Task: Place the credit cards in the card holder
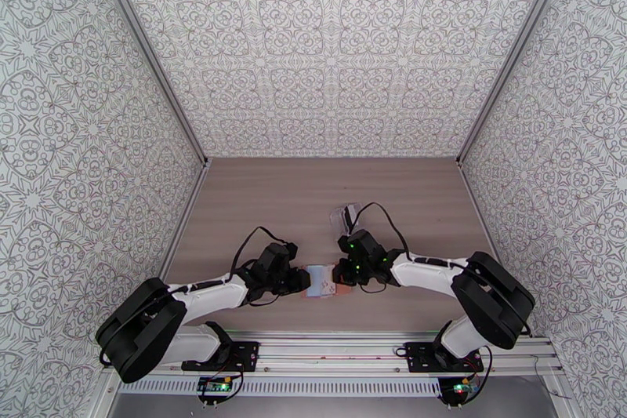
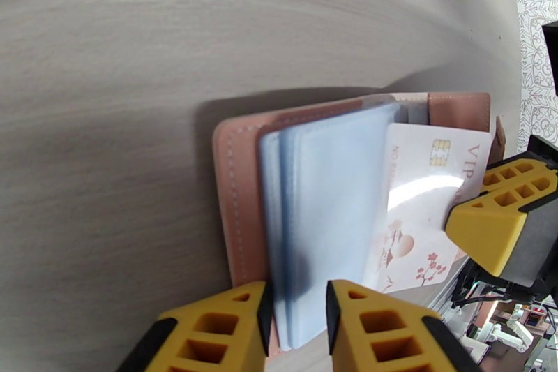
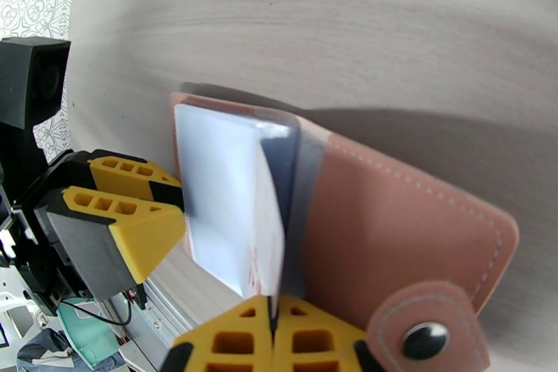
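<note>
Where the table (image 1: pixel 274 200) meets its near edge, between your two arms, the card holder (image 1: pixel 321 283) (image 2: pixel 240 206) (image 3: pixel 390 227) lies open, pink-brown cover down. Your left gripper (image 1: pixel 302 280) (image 2: pixel 296 310) is open over the edge of the holder's stack of blue-grey pocket leaves (image 2: pixel 328 213). Your right gripper (image 1: pixel 338 278) (image 3: pixel 272 314) is closed tight on a white card (image 2: pixel 425 185) (image 3: pixel 268 248) with a chip, "VIP" and small flowers. Part of the card lies under a translucent leaf, the rest sticks out. The snap tab (image 3: pixel 425 338) is beside the right fingers.

Count: one holder, one card, one clear pouch (image 1: pixel 347 216), farther toward mid-table, well apart.

Surface is grey-brown wood grain. Patterned walls (image 1: pixel 329 43) close three sides.
</note>
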`<action>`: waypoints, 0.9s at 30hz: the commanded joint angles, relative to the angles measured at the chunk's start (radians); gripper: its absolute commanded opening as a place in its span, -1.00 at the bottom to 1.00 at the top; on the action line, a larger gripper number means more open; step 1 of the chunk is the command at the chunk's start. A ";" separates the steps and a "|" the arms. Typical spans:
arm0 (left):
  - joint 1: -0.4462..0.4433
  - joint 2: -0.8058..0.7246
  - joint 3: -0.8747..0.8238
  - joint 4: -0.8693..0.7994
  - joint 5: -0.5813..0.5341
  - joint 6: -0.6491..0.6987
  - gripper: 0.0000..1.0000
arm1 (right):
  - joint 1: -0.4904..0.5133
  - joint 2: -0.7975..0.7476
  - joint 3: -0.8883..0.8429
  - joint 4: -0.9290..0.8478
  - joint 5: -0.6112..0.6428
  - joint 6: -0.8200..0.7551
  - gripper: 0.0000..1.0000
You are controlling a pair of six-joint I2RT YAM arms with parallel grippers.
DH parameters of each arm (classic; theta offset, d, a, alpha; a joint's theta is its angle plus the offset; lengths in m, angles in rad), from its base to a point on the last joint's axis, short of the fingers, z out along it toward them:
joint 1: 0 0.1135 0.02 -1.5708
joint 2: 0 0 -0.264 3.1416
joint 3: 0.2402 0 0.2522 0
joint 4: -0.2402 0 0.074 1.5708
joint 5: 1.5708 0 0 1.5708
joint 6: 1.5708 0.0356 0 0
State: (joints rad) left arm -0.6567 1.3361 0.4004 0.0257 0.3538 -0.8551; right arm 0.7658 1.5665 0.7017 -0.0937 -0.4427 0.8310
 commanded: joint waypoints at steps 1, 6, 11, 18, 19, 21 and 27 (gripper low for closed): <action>-0.001 -0.003 0.003 -0.063 -0.056 0.025 -0.38 | -0.001 0.024 0.002 -0.074 -0.005 -0.025 -1.00; -0.003 0.001 0.002 -0.060 -0.060 0.025 -0.38 | -0.002 0.035 0.009 -0.073 -0.008 -0.028 -1.00; -0.004 0.002 0.006 -0.067 -0.065 0.027 -0.38 | -0.004 0.050 0.024 -0.079 -0.014 -0.033 -1.00; -0.004 -0.004 0.005 -0.073 -0.067 0.028 -0.38 | -0.010 0.052 0.030 -0.086 -0.016 -0.036 -1.00; -0.004 -0.004 0.005 -0.074 -0.066 0.030 -0.38 | -0.010 0.052 0.030 -0.087 -0.016 -0.039 -1.00; -0.004 -0.005 0.006 -0.075 -0.068 0.030 -0.38 | -0.010 0.052 0.031 -0.092 -0.013 -0.038 -0.98; -0.004 -0.005 0.008 -0.079 -0.068 0.033 -0.38 | -0.014 0.049 0.046 -0.116 -0.002 -0.048 -0.58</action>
State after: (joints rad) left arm -0.6586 1.3315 0.4007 0.0196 0.3408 -0.8516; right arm 0.7574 1.5940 0.7311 -0.1402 -0.4603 0.7979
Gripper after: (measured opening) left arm 0.310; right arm 0.187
